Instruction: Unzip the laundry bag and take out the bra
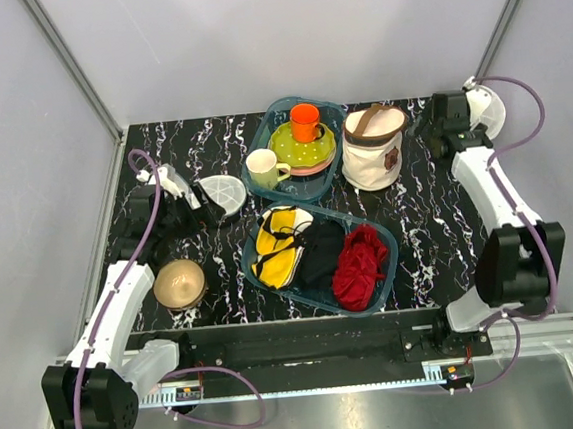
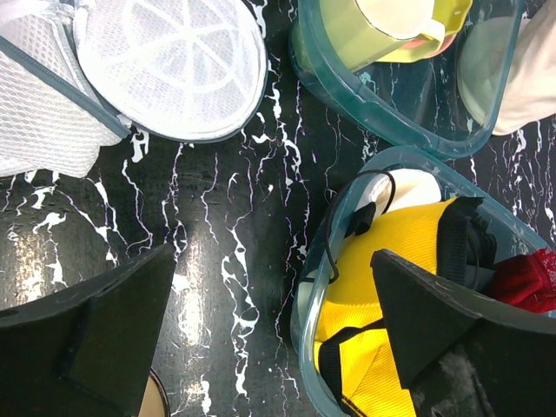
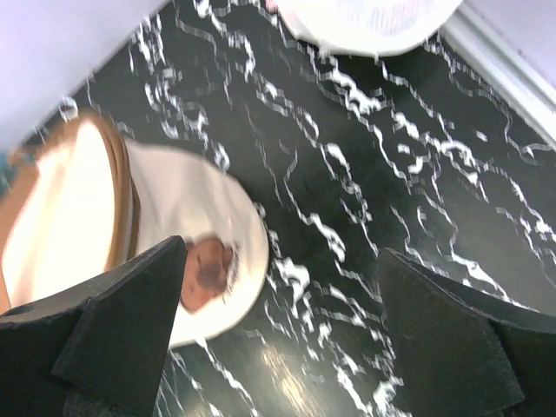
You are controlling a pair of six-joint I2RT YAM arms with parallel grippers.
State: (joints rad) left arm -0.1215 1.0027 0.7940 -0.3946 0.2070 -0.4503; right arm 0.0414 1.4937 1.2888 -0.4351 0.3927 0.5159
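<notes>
Item: bag [image 3: 373, 17]; lies at the table's far right corner, past the right claw [image 3: 280, 252] and close to the wall rail; only a curved white mesh edge shows, with a sliver of pink at its left end.
Contents: bra; not visible in any view, judged to be inside the bag.
Orientation: rounded; long axis, zip pull and zip direction cannot be told from the part shown.
Claws: right claw spread wide, empty, over bare table between bag and basket [image 3: 200, 226]; left claw [image 2: 272, 252] spread, empty, between pouch [image 2: 35, 95] and bin [image 2: 301, 334].
Hazards: left claw sits nearest the grey-trimmed pouch and could take it for the bag; soft mesh may slide or bunch if the zip is pulled unbraced; cramped corner risks striking wall or basket.
</notes>
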